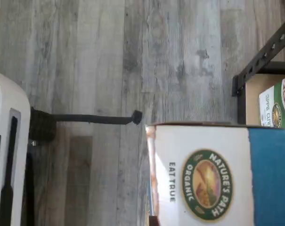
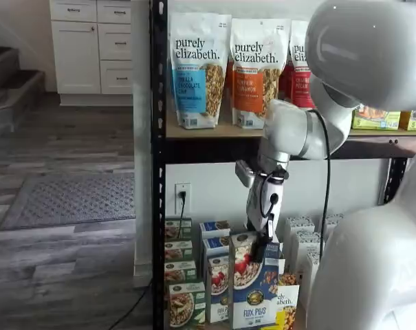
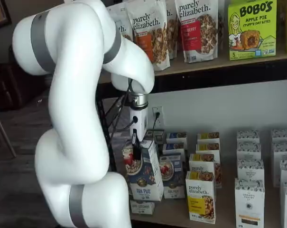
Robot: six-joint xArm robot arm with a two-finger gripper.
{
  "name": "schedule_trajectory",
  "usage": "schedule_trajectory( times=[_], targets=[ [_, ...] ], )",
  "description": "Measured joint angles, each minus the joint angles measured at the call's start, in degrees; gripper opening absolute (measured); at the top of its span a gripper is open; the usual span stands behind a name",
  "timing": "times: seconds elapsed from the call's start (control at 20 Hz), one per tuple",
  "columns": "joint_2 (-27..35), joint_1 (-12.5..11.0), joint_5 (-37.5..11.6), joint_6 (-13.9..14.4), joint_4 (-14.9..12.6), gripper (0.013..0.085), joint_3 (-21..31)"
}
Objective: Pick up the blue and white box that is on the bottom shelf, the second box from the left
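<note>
Arm bent, wrist pointing straight down; gripper [image 3: 136, 148] fingers closed on box [image 3: 145, 173], holding it lifted.

Grey wood-plank floor [image 2: 63, 268] runs through the room. A grey patterned rug [image 2: 70, 199] lies on it near white cabinets with drawers [image 2: 91, 45]. Dark stair steps [image 2: 12, 86] rise at one side. Behind the rack, a pale wall [image 3: 228, 107] holds a white power outlet [image 2: 183, 197] with a black cord plugged in.
</note>
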Motion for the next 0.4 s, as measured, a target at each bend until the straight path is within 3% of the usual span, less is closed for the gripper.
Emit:
schedule_trajectory(
  times=[0.4],
  targets=[
    [-5.02,-0.66,5.47,0.12,0.61,0.0450,-0.49]
  ],
)
